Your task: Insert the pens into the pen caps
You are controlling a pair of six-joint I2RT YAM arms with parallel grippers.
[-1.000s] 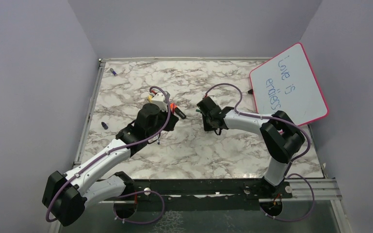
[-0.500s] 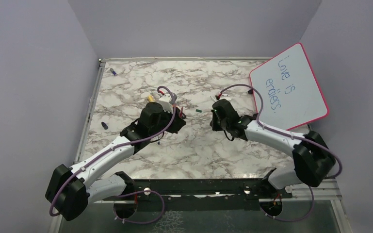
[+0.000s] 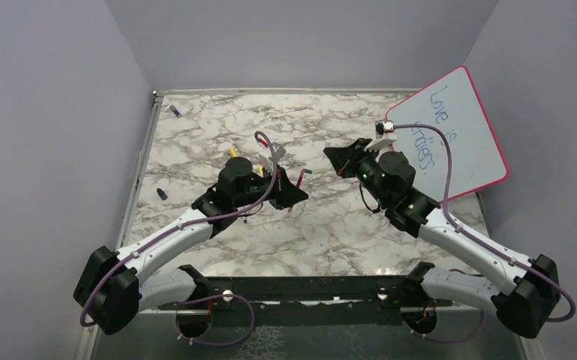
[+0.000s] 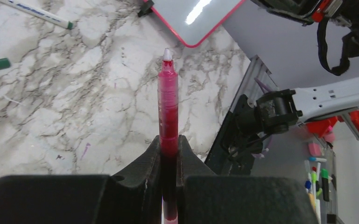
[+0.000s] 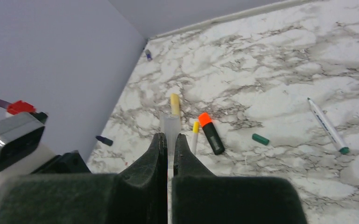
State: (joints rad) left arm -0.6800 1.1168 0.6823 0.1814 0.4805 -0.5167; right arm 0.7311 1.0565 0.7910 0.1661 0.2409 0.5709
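My left gripper (image 4: 168,139) is shut on a dark red pen (image 4: 168,100) whose white tip points away from the jaws. In the top view that gripper (image 3: 294,193) hangs over the table's middle. My right gripper (image 5: 170,136) is shut on a pale translucent pen cap (image 5: 170,125); in the top view it (image 3: 335,156) faces the left gripper across a small gap. On the table lie a yellow pen (image 5: 174,103), a white pen with a yellow end (image 5: 194,135), a white pen with a green end (image 5: 327,125) and a green cap (image 5: 260,139).
A black highlighter with an orange end (image 5: 211,133) lies beside the yellow-ended pen. A blue cap (image 3: 172,111) sits near the far left corner and a dark blue cap (image 3: 162,193) near the left edge. The pink-framed whiteboard (image 3: 450,135) leans at the right.
The right gripper has lifted off the table and turned, now pointing left with the pale cap. The left gripper has moved right with the red pen.
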